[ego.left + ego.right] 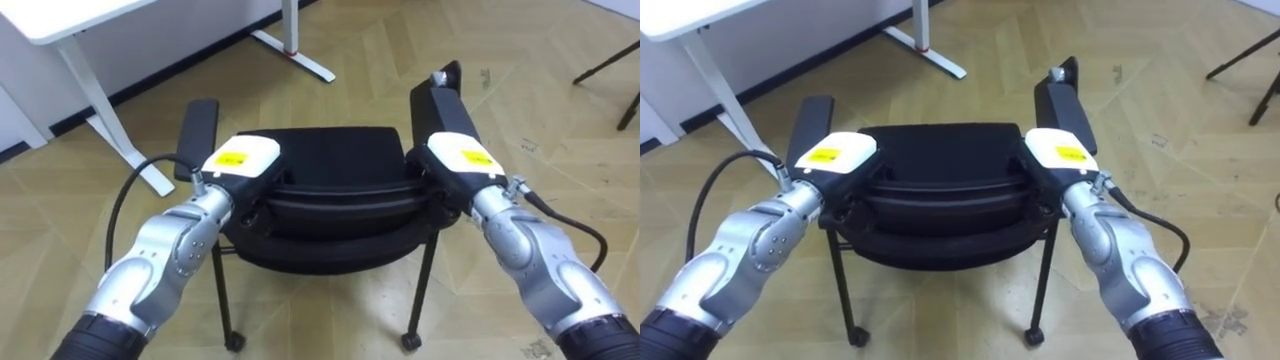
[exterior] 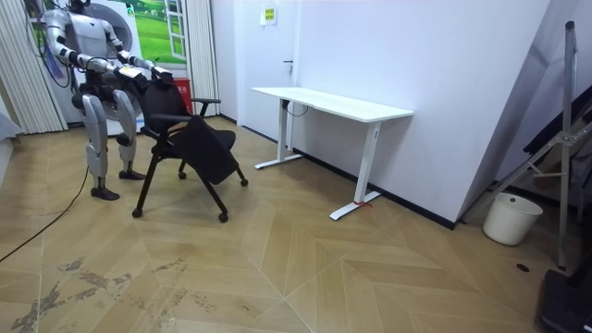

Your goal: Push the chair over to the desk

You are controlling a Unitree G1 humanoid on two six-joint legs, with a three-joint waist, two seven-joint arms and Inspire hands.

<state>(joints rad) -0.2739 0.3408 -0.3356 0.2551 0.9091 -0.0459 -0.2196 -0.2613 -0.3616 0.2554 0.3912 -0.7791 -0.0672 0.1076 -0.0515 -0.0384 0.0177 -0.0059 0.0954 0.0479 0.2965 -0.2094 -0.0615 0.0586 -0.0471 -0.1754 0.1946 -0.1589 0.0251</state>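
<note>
Here the black chair sits mid-frame on the wood floor, with the left robot hand and right robot hand laid on either end of its backrest top; whether they grip it or merely rest there cannot be told. Beyond it, a white desk stands at the upper left, and dark stand legs cross the upper right corner.

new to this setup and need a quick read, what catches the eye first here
A black office chair with armrests and castors stands right before the robot on the herringbone wood floor. The left hand and the right hand sit at its backrest's top corners. A white desk stands beyond by the white wall.
</note>
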